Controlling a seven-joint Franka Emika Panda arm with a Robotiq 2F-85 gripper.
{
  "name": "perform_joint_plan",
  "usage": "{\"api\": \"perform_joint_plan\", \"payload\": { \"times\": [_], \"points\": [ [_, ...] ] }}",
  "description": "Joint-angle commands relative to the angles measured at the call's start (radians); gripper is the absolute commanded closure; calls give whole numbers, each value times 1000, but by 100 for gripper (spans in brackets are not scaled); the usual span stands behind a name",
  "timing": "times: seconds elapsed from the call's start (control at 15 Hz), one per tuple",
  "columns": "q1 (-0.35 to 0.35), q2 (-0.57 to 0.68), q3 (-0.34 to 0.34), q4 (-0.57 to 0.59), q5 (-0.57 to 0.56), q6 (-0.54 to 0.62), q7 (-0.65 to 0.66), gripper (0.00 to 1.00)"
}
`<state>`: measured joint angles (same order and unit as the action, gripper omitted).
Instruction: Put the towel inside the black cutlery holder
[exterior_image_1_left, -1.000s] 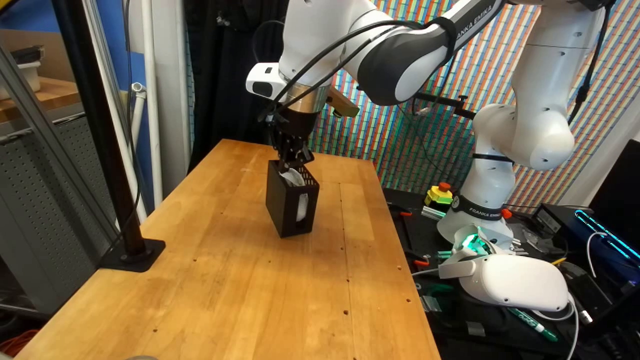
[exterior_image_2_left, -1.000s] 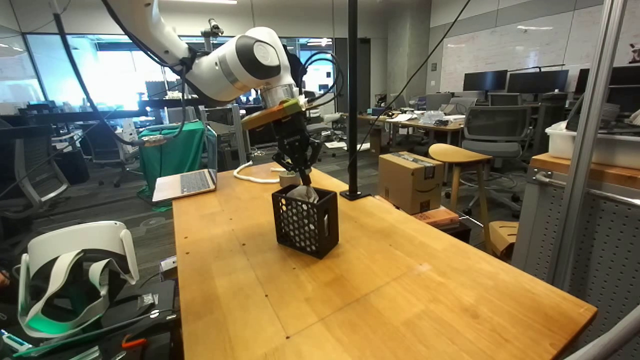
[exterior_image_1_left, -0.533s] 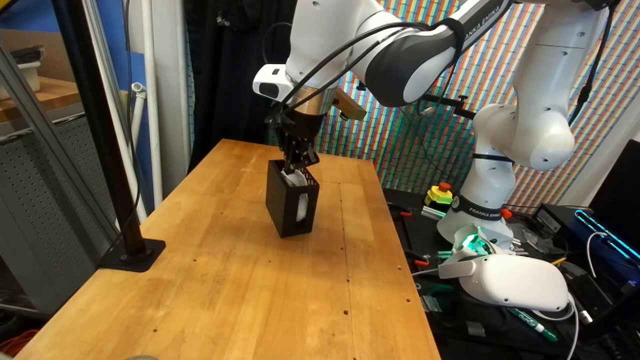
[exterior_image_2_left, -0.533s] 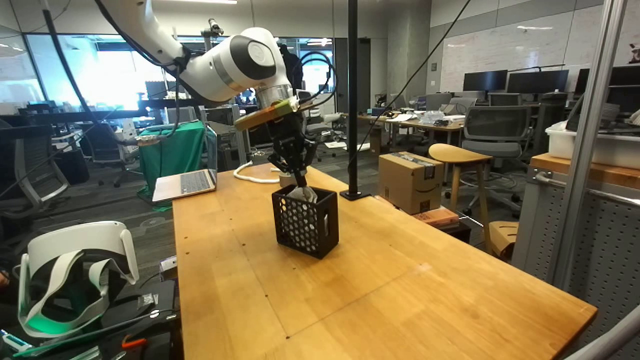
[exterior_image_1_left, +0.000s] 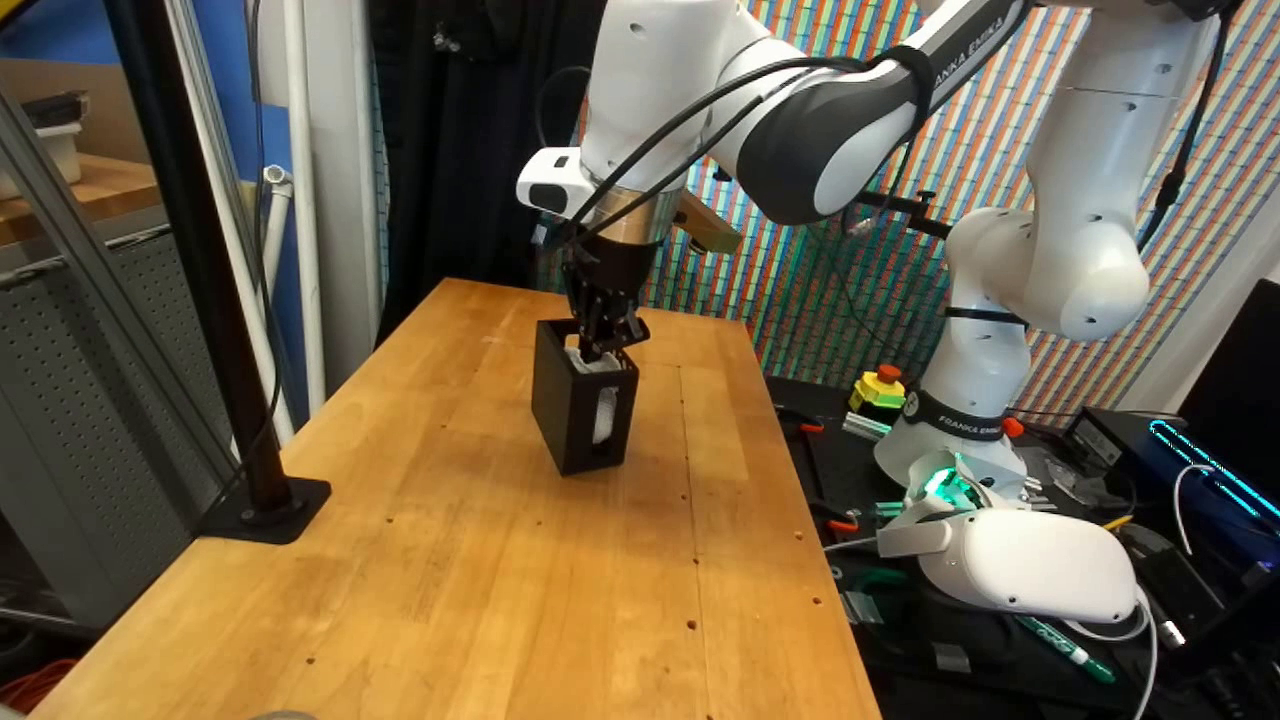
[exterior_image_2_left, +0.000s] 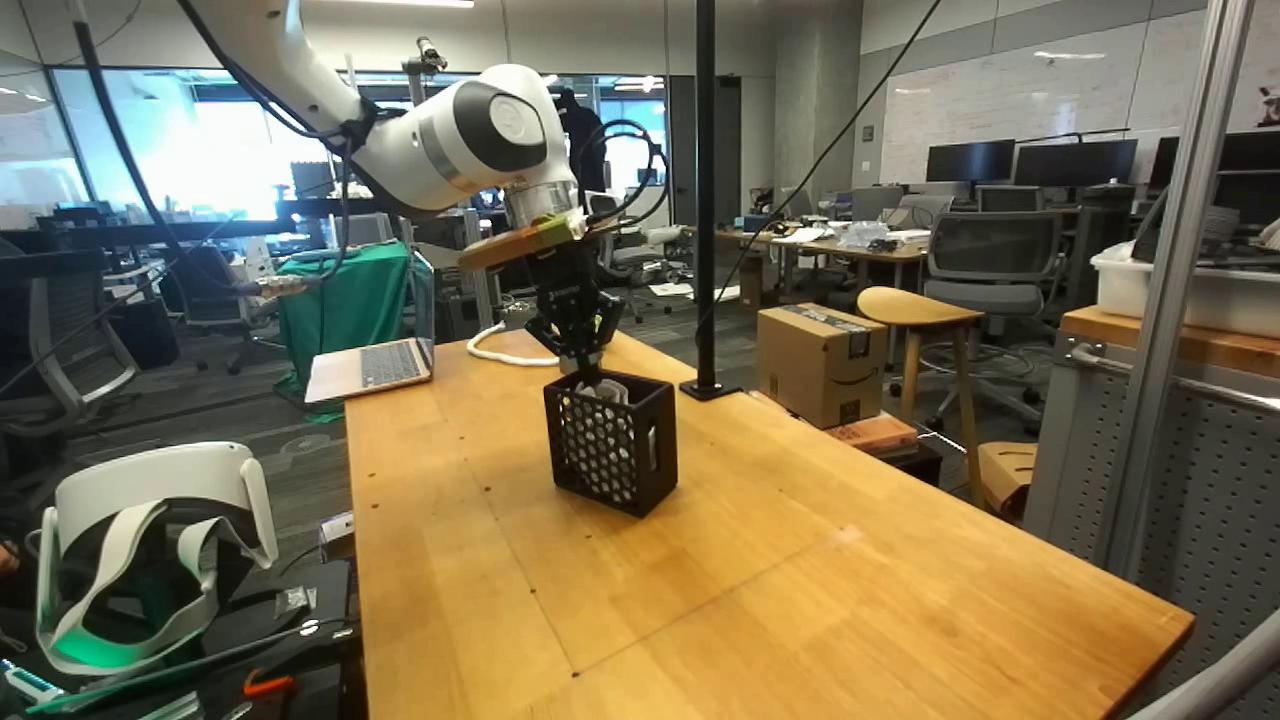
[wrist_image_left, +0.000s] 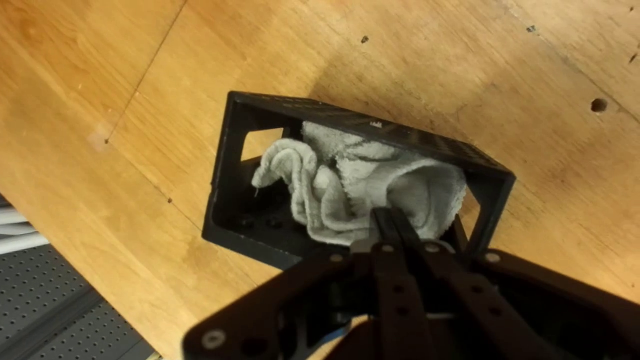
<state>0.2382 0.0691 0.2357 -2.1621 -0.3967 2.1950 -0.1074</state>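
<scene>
Evidently you are at the tamping stage. Over the last second, in both exterior views, your tool (wrist_image_left: 392, 214) has come lower and sideways across the mouth of the black cutlery holder (exterior_image_1_left: 582, 415), and the top of the towel (wrist_image_left: 360, 185) reads a little lower than it did; the holder has not shifted and stands upright on the bench (exterior_image_2_left: 700, 560). Tool state: the two fingers (wrist_image_left: 384, 227) are pressed together, no cloth visible between them, tips reaching into the mouth and apparently against the towel; how hard they bear on it I cannot tell. Towel position: bunched inside the holder in loose folds, heaped toward one end, while the opposite end leaves some of the dark base uncovered; in an exterior view a strip of the towel (exterior_image_1_left: 604, 416) shows white through the end wall. I see no part hanging outside, though whether the highest fold clears the rim is unclear. Interpretation: the change looks like a push rather than a carry, so the task is probably all but complete. Suggest you press that last fold down, then lift straight up; a sideways exit might snag the cloth or tip the holder.
</scene>
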Motion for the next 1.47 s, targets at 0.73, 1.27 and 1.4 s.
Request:
{"api": "perform_joint_plan", "payload": {
  "times": [0.73,1.27,1.4],
  "points": [
    [-93,169,-43,-15,291,182,-191,95],
    [-142,200,-45,-34,483,173,-290,95],
    [-131,172,-43,-39,468,169,-274,95]
  ]
}}
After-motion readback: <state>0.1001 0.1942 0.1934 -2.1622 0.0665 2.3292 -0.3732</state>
